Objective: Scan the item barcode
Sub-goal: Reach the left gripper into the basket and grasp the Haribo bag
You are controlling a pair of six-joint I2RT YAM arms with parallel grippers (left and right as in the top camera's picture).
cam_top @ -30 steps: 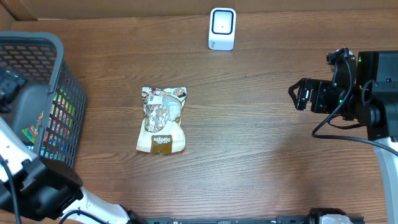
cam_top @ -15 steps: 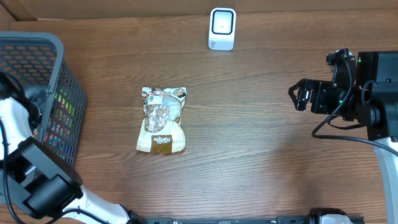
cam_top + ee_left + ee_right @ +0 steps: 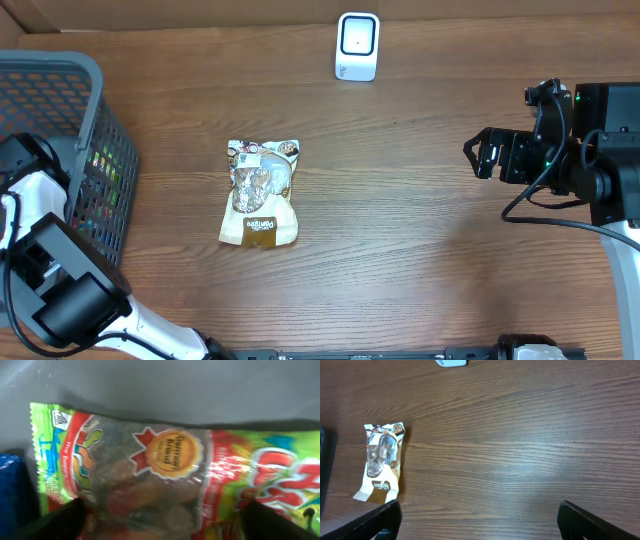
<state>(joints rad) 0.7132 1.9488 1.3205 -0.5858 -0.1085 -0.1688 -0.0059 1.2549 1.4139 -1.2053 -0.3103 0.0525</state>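
Two grippers: both stand with jaws spread; neither is clamped on anything.
Left gripper (image 3: 170, 522): down inside the basket, low over the candy bag. Its dark fingers (image 3: 70, 517) show at the two lower corners of the wrist view, wide apart, one at each side of the bag. Whether they touch the film cannot be told.
Basket (image 3: 60, 75): dark grey mesh plastic at the left edge of the table (image 3: 400, 250), with the left arm reaching over its rim.
Basket contents: a green-and-red candy bag (image 3: 165, 460) lies flat on the grey floor. Sweets show through its clear window under a round gold seal. A blue packet (image 3: 10, 485) lies just beside its left end. From overhead, bright packaging shows through the mesh.
Barcode: none shows on the bag's upper face.
Snack pouch (image 3: 262, 192): flat on the wood in the middle of the table, between the basket and the right gripper and well apart from both. It is cream with a clear window, and its brown label is at the near end.
Right gripper (image 3: 480, 153): open over bare wood at the right side, pointing towards the centre.
Barcode scanner (image 3: 357, 46): white, upright at the far edge, beyond the pouch and to its right.
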